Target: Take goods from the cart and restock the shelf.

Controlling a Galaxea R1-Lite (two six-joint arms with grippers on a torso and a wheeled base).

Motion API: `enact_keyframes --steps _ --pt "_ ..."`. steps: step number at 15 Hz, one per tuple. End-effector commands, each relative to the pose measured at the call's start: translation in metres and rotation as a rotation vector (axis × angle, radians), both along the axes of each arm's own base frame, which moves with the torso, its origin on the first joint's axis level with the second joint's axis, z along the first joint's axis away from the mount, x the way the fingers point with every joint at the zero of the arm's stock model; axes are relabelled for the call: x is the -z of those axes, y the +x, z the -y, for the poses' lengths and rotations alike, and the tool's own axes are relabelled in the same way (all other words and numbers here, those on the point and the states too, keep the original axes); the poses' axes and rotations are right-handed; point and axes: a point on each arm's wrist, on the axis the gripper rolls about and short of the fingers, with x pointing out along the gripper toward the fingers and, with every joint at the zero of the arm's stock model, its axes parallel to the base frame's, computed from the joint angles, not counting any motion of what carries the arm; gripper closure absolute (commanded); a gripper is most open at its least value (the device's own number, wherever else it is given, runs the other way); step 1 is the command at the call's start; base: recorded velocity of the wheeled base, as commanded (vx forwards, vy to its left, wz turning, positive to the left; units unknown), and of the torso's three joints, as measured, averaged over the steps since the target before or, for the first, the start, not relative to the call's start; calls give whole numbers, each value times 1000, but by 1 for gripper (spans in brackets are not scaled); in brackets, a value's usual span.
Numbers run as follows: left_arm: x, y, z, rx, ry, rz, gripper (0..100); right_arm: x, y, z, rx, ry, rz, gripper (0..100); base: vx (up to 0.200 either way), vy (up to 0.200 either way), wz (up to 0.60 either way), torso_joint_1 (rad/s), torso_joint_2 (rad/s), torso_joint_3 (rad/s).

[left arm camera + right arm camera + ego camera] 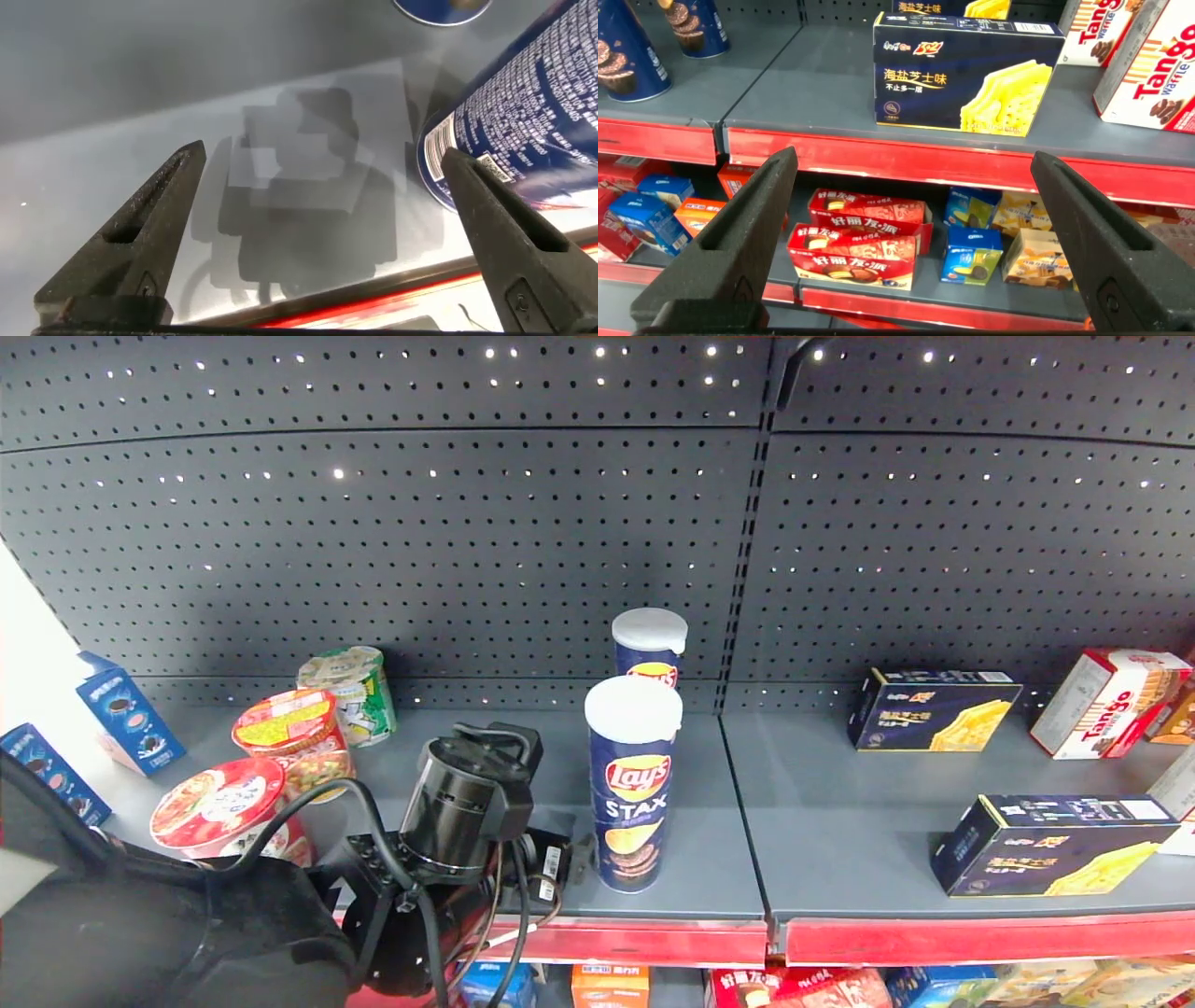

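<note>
Left of the front chip can (633,784) on the shelf (840,840) we count two blue cookie boxes (126,714) and three noodle cups (294,737). Our left gripper (322,154) gapes empty just beside the can's base. A second can (650,644) stands behind it. To its right lie two dark wafer boxes (934,709), and our right gripper (915,159) is likewise released.

Head view looks forward and down at the shelf (822,821) from mid range. Left wrist view hangs close above its deck, facing down, sharing the front can (633,784) (523,121). Right wrist view faces the shelf edge from farther back, sharing the near box (1055,845) (966,75).
</note>
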Motion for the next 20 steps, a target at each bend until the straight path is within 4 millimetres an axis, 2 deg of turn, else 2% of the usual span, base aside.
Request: enact_keyframes --steps 1,20 --pt "2 0 2 3 3 -4 0 0 0 0 -1 -1 0 0 0 0 0 0 0 0" --pt "5 -1 15 37 5 -6 0 0 0 0 -1 1 0 0 0 0 0 0 0 0"
